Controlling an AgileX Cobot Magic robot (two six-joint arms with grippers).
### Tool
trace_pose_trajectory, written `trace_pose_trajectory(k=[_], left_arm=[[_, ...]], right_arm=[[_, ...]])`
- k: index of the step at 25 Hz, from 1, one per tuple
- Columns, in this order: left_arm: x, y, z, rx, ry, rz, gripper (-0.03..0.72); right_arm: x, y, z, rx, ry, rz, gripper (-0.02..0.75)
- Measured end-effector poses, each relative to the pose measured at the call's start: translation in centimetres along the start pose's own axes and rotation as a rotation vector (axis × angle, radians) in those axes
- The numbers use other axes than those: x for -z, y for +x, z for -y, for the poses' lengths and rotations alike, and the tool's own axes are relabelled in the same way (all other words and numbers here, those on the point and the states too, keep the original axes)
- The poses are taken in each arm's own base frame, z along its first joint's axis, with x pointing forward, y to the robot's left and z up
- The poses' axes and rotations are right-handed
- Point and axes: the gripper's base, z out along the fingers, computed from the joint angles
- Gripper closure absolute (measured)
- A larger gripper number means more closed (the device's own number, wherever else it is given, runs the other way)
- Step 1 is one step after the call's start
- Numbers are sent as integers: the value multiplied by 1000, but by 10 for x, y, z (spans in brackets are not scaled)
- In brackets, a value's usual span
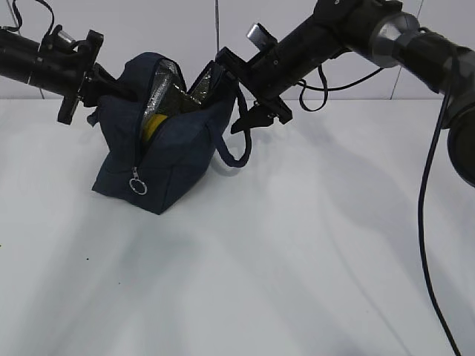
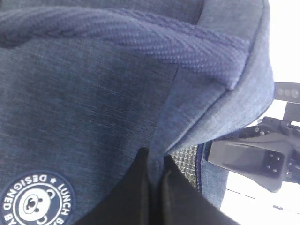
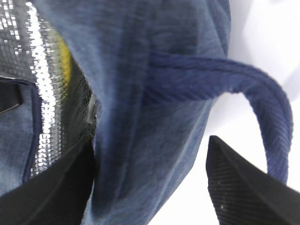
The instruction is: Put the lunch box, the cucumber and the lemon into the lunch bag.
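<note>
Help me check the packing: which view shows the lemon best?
The exterior view: the lemon shows as a yellow patch through the lunch bag's open zipper. The right wrist view catches only a yellow sliver behind the foil lining; the left wrist view shows none.

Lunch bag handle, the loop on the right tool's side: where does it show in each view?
Exterior view: handle hangs off the lunch bag's right side, below the right tool.
Left wrist view: not identifiable; a different strap crosses the top.
Right wrist view: handle arcs across centre right.
Shared landmark: silver foil lining.
</note>
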Motion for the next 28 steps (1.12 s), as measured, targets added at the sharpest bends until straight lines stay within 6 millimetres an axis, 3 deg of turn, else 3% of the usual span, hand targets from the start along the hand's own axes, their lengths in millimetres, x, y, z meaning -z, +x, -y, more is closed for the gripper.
trace_pose_trajectory(k=[6,9,15,19,28], left_arm=[[0,0,0,0,0,0,697],[0,0,0,-1,-2,0,697],[0,1,-4,-18,-44,-10,697],[-4,3,-2,-26,-54,-22,697],[-49,29,22,-67,-73,-127,697]], right_arm=[[0,0,0,0,0,2,174],[0,0,0,0,0,2,232],[0,0,0,14,-3,2,546],[0,0,0,51,-3,2,694],[9,-1,0,155,94,22,713]])
